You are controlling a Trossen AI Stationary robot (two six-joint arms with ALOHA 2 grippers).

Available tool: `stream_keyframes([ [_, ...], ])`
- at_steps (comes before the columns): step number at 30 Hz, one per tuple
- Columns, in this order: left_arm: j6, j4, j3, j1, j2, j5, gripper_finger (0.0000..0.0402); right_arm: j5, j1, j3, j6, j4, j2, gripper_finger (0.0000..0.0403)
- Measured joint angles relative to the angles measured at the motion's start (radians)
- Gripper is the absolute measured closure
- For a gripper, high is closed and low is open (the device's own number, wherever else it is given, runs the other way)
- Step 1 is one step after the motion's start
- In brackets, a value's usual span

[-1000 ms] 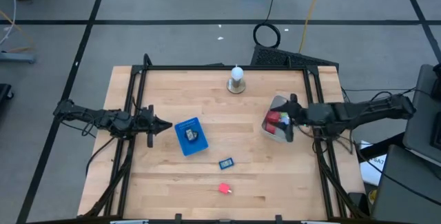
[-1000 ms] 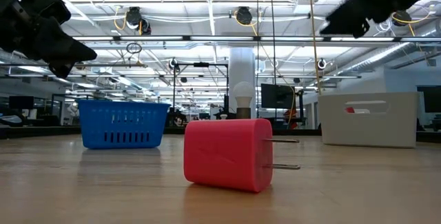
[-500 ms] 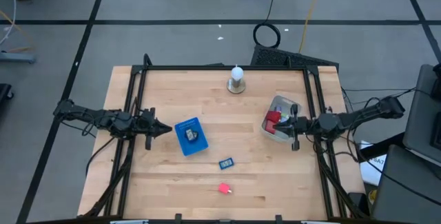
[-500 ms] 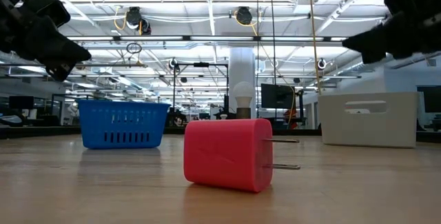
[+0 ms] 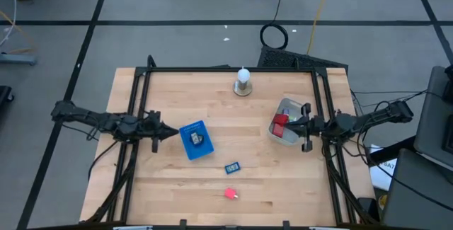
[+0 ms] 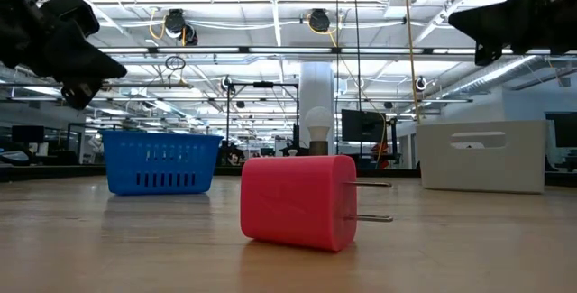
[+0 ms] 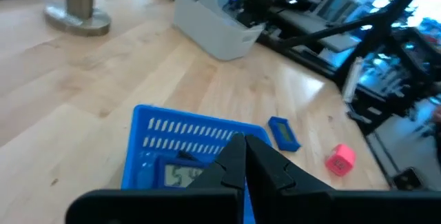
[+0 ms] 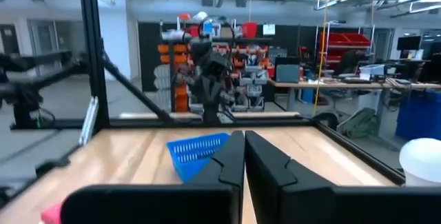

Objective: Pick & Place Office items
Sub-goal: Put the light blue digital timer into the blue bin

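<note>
Left gripper (image 5: 172, 131), fingers pressed together, empty, just left of blue slotted plastic basket (image 5: 196, 140). Small blue block (image 5: 232, 167) and red plug-shaped block (image 5: 231, 194) on wooden desk (image 5: 233, 117). Right gripper (image 5: 291, 125), likewise closed and empty, over grey square container (image 5: 286, 111).

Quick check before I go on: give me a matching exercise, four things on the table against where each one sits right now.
Things:
1. red plug block
2. small blue block
3. blue basket
4. grey container

Places:
A. beside the right gripper, red piece inside
B. nearest the table's front edge
C. just ahead of the left gripper
D. bare wood between the basket and the red plug block

Pairs: 1-B, 2-D, 3-C, 4-A
</note>
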Motion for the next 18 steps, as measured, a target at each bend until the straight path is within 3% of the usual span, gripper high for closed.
stream_keyframes([
  [7,-0.072,0.029,0.113,-0.002,0.269,-0.022,0.04,0.003,0.0,-0.002,0.014,0.005,0.001,0.0395],
  [12,-0.071,0.019,0.301,-0.002,0.611,-0.042,0.04,0.003,0.0,-0.002,0.017,0.004,0.001,0.0402],
  [18,-0.026,0.013,0.593,-0.008,1.045,0.014,0.0397,0.004,0.0,-0.003,0.044,-0.025,0.001,0.0402],
])
